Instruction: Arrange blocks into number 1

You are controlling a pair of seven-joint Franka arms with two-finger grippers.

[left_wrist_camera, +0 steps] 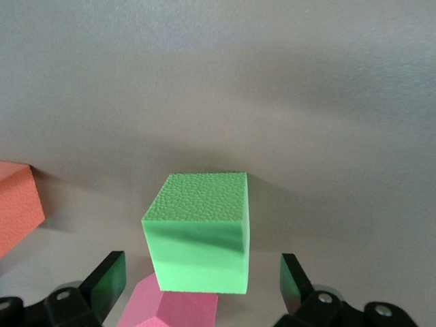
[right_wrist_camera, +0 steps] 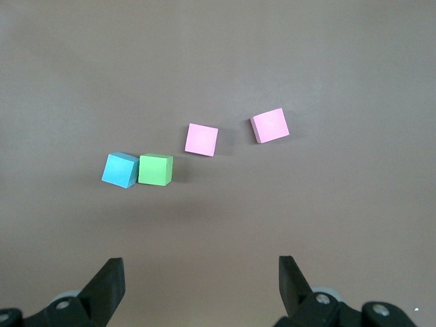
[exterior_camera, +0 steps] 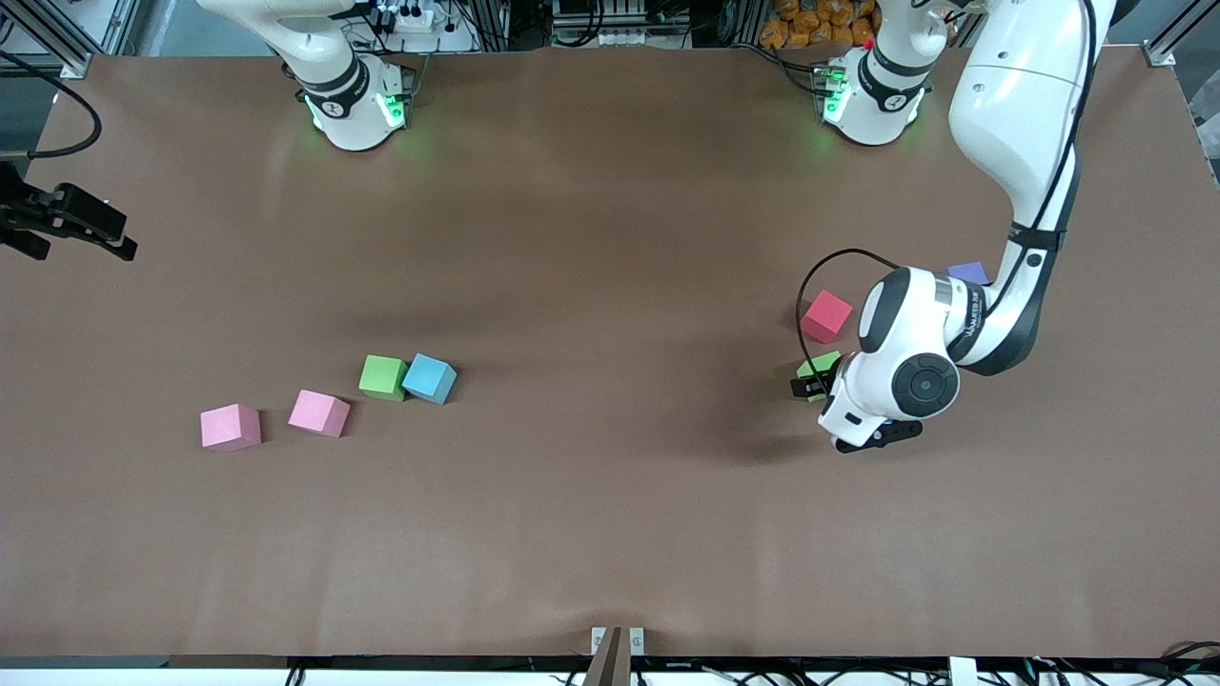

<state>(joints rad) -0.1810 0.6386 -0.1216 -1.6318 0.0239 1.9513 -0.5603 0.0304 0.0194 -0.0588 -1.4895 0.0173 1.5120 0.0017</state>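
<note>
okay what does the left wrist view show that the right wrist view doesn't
Only the left wrist view: a green block close up between the open left gripper jaws, a red block beside it, and a pink block partly hidden.

Only the right wrist view: a blue block, another green block and two pink blocks, under the open right gripper.

Both: the brown table.

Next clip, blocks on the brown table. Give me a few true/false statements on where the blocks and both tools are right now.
1. The blue block touches a green block. True.
2. The left tool is shut on the red block. False: it is open, its fingers either side of the other green block, not gripping.
3. Two pink blocks lie toward the right arm's end of the table. True.
4. The right tool holds a pink block. False: it is open and empty, up over the table.
</note>
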